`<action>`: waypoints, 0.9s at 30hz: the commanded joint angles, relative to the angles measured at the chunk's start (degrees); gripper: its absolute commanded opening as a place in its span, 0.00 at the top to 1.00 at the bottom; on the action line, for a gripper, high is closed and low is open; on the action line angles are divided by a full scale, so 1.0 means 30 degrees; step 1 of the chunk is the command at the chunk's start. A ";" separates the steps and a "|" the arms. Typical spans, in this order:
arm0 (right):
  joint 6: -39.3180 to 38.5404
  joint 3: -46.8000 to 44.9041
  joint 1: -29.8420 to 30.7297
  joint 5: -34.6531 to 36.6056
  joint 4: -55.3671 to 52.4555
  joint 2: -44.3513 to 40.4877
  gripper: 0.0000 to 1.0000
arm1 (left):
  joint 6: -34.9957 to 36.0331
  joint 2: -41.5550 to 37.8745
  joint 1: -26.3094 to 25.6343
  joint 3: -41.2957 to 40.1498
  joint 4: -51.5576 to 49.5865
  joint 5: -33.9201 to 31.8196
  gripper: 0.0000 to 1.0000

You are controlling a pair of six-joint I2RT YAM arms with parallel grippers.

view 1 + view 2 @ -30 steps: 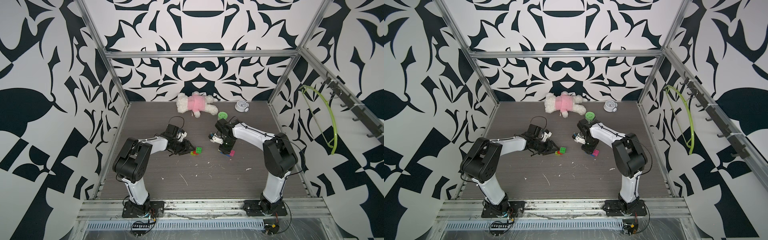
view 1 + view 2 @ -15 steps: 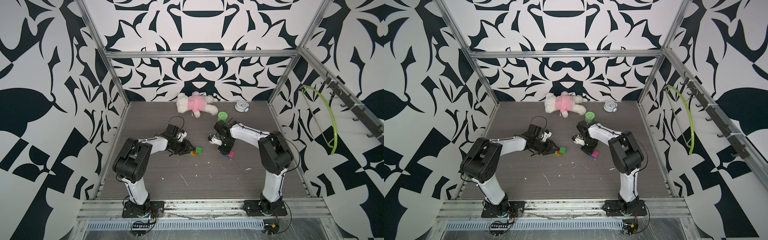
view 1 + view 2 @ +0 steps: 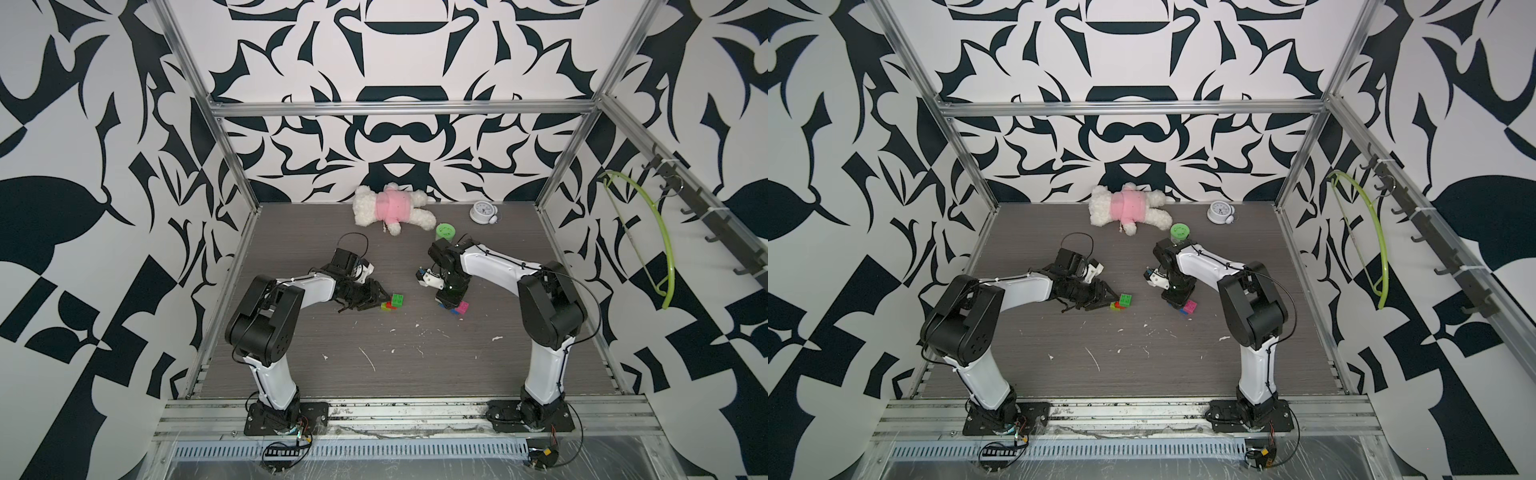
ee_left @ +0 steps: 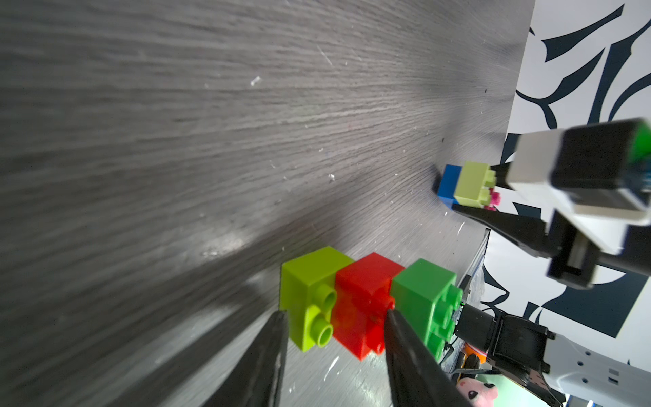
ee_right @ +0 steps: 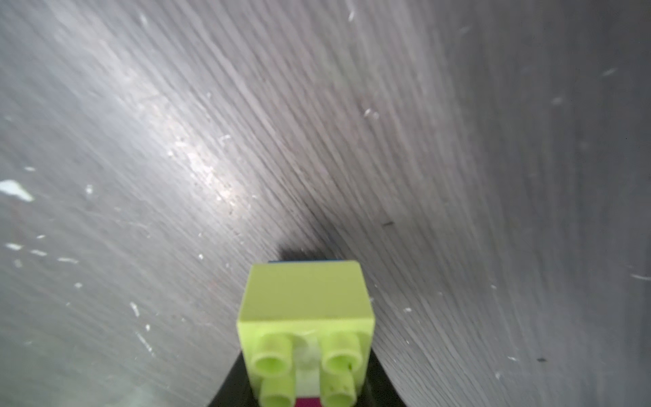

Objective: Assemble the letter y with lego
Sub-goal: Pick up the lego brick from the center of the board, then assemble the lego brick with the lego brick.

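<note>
One lime brick [image 5: 306,299], clamped in right end effector [image 3: 449,302]

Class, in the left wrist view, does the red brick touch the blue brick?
No: the red brick sits between a lime brick and a green brick, apart from the blue brick.

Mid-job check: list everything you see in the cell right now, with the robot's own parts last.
Plush toy: 1, white and pink, back wall.
Clock: 1, white, back right.
Jar: 1, green, back, between plush toy and clock.
Hanger: 1, yellow-green, hanging, far right.
Green brick: 1, green, centre.
Red brick: 1, red, beside green.
Left yellow-green brick: 1, yellow-green, beside red.
Blue brick: 1, blue, centre right.
Right yellow-green brick: 1, yellow-green, atop blue.
Pink brick: 1, pink, beside it.
Left tool: 1, black, fingers flank left yellow-green and red bricks; grip unclear.
Right tool: 1, black, shut on right yellow-green brick.
</note>
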 commanded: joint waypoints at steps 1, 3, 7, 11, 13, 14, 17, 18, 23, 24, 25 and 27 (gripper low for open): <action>-0.0377 0.1823 0.0642 -0.0218 -0.1261 -0.1940 0.73 | 0.0322 0.0513 0.0297 -0.0787 -0.1014 -0.1357 0.51; -0.0896 0.2479 0.1223 -0.0479 -0.1452 -0.2243 0.74 | 0.0322 0.0528 0.0350 -0.0942 -0.0749 -0.1241 0.51; -0.2169 0.3874 0.2455 -0.1404 -0.1611 -0.2257 0.77 | 0.0307 0.0477 0.0497 -0.1540 0.0375 -0.0582 0.51; -0.3066 0.5376 0.3270 -0.2446 -0.1538 -0.1647 0.78 | 0.0214 0.0531 0.0669 -0.2050 0.1276 -0.0143 0.51; -0.3221 0.6068 0.3431 -0.2973 -0.1490 -0.1079 0.79 | 0.0146 0.0537 0.0757 -0.2195 0.1553 0.0042 0.51; -0.3279 0.6467 0.3525 -0.3195 -0.1576 -0.0721 0.79 | 0.0146 0.0530 0.0761 -0.2268 0.1674 0.0067 0.51; -0.3477 0.7517 0.3803 -0.3563 -0.1963 0.0310 0.79 | 0.0044 0.0477 0.0791 -0.2472 0.2029 0.0235 0.51; -0.3553 0.7762 0.3906 -0.3628 -0.2085 0.0586 0.79 | 0.0033 0.0468 0.0812 -0.2530 0.2129 0.0258 0.51; -0.3783 0.8504 0.4149 -0.4142 -0.2076 0.1549 0.79 | -0.0015 0.0615 0.0929 -0.2800 0.2652 0.0424 0.51; -0.3801 0.8612 0.4160 -0.4202 -0.2075 0.1670 0.79 | -0.0055 0.0645 0.0932 -0.2887 0.2786 0.0464 0.51; -0.3817 0.8764 0.4216 -0.4249 -0.2091 0.1784 0.79 | -0.0085 0.0702 0.0937 -0.2936 0.2904 0.0515 0.51; -0.3829 0.8888 0.4272 -0.4352 -0.2105 0.1965 0.79 | -0.0110 0.0761 0.0944 -0.2979 0.3056 0.0601 0.51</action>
